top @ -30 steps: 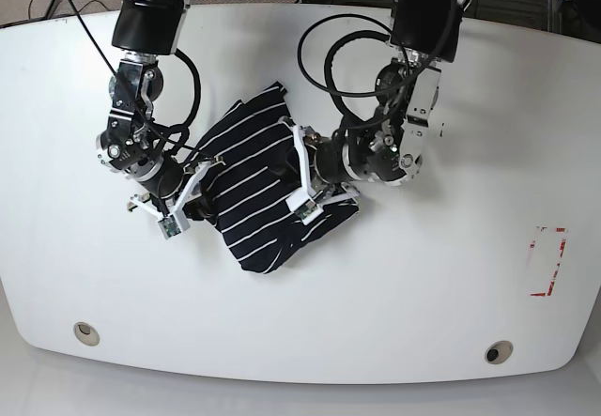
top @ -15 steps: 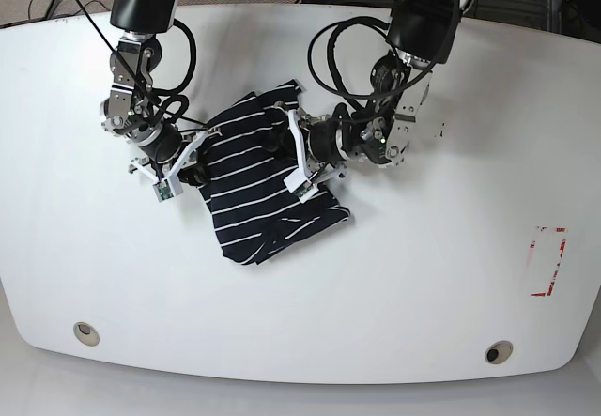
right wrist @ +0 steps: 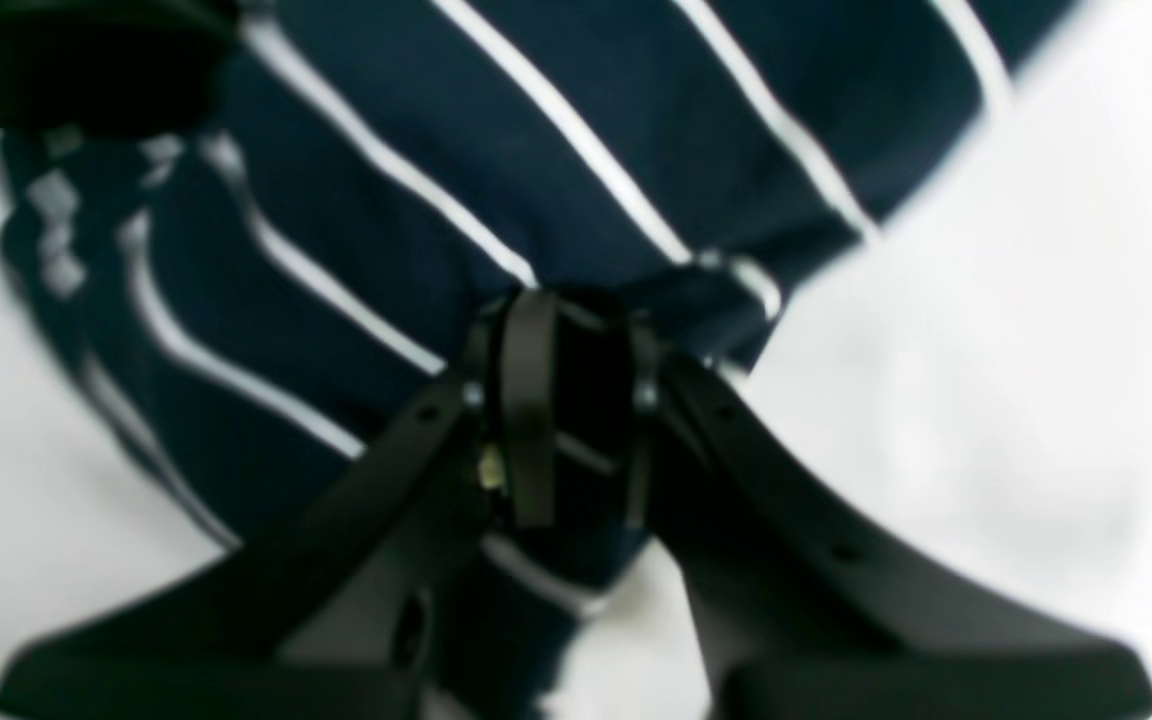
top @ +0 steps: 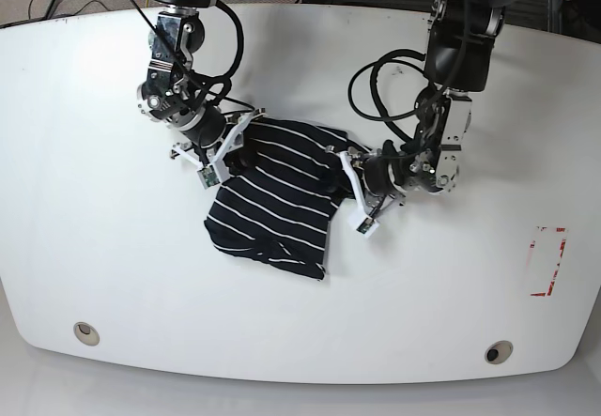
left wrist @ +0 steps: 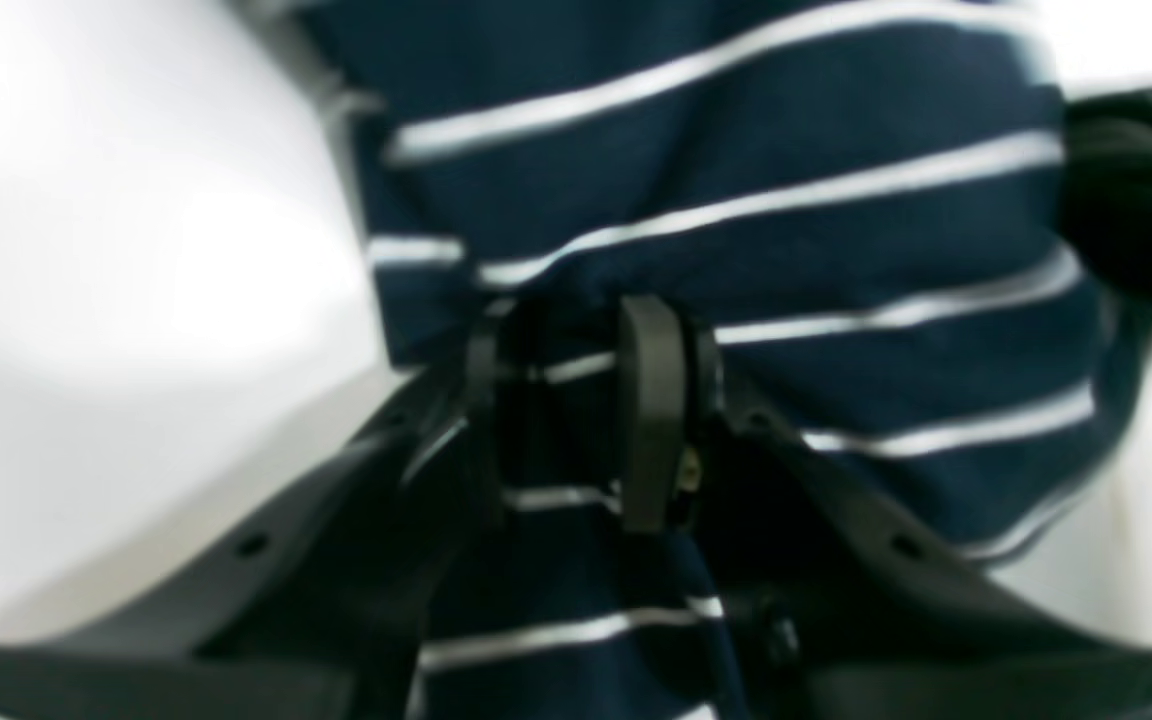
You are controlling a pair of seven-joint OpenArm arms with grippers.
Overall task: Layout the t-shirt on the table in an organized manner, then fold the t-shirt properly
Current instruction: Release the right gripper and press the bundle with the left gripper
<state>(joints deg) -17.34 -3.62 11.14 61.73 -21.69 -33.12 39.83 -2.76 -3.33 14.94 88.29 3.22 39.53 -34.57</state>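
On the white table (top: 113, 275), the t-shirt (top: 277, 209) was pinched at 2 upper corners by the closed left gripper (top: 346, 176) and right gripper (top: 225, 152), probably for spreading it flat.

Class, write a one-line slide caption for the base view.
Both grippers, left and right, pinch the striped t-shirt over the white table.

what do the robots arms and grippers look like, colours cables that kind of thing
Both arms are black and metallic grey, built from round joint housings, with loose black cables looping beside them. The left gripper and right gripper have white frames in the base view, each with a small green tag at its tip. Up close, the fingers are matte black, curved struts with small round holes and narrow flat pads.
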